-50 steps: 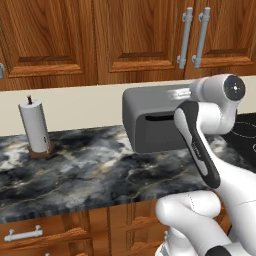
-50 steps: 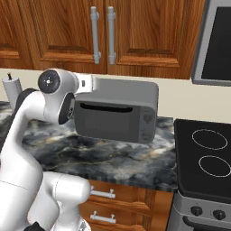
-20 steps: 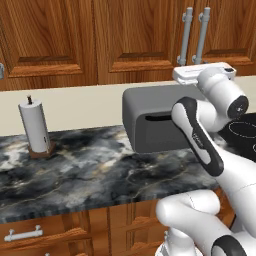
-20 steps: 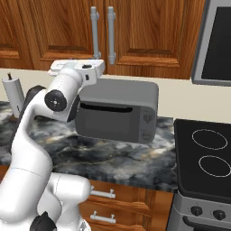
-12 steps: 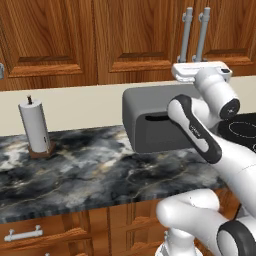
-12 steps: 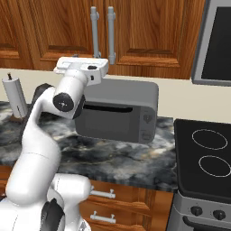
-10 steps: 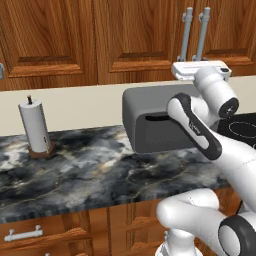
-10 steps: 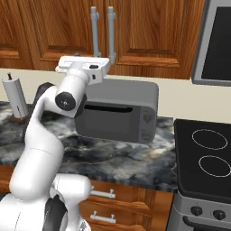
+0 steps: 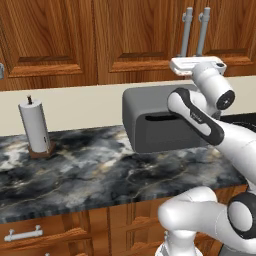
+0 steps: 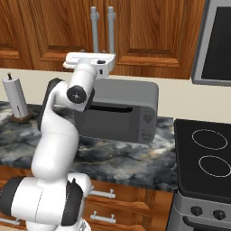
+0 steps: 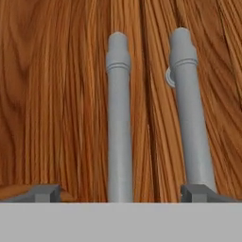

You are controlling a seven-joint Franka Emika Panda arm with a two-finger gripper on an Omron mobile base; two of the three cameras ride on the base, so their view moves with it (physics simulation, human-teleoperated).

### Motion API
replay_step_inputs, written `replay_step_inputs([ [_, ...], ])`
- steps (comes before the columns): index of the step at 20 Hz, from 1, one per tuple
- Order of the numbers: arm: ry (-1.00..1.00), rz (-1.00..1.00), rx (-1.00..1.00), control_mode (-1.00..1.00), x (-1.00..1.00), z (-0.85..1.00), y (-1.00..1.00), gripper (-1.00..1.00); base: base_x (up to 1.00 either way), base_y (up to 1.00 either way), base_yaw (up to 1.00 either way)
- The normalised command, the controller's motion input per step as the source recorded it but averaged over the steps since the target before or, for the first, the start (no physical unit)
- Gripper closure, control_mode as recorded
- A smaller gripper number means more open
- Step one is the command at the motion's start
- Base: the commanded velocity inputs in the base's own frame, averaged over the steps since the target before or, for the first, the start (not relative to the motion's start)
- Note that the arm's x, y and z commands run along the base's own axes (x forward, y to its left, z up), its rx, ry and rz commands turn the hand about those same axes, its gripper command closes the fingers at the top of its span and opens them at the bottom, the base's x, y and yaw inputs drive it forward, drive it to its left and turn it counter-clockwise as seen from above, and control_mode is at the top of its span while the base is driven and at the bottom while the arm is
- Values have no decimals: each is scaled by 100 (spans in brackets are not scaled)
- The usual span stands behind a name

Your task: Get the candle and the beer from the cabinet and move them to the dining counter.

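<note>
The cabinet (image 9: 145, 35) has its reddish-brown doors shut, so the candle and the beer are hidden. Its two long grey bar handles (image 9: 186, 31) (image 10: 94, 28) stand side by side at the door seam. My gripper (image 9: 196, 64) (image 10: 90, 59) is raised above the counter, right at the lower ends of those handles. In the hand view the gripper (image 11: 122, 193) is open, facing the doors. The left handle (image 11: 119, 118) rises between the fingertips and the right handle (image 11: 189, 108) stands just above the right fingertip (image 11: 198, 192). Nothing is gripped. The dining counter is out of view.
A grey toaster oven (image 9: 160, 117) (image 10: 119, 115) sits on the marbled counter (image 9: 90, 165) directly below the hand. A paper towel holder (image 9: 34, 127) (image 10: 16, 99) stands to the left. A stove (image 10: 207, 153) lies at the right, with wooden drawers (image 9: 35, 232) under the counter.
The hand has risen from in front of the toaster oven to the lower ends of the cabinet handles and turned to face the doors. It stays open.
</note>
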Motion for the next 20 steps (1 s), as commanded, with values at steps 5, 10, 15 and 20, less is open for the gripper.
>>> replay_step_inputs([
  [5,0,2,0,-100,40,0,-1,-100,0,0,0],
  [10,0,0,0,-100,43,0,0,-100,0,0,0],
  [15,0,1,0,-100,26,0,0,-100,0,0,0],
  [20,0,0,0,-100,15,0,0,100,0,0,0],
])
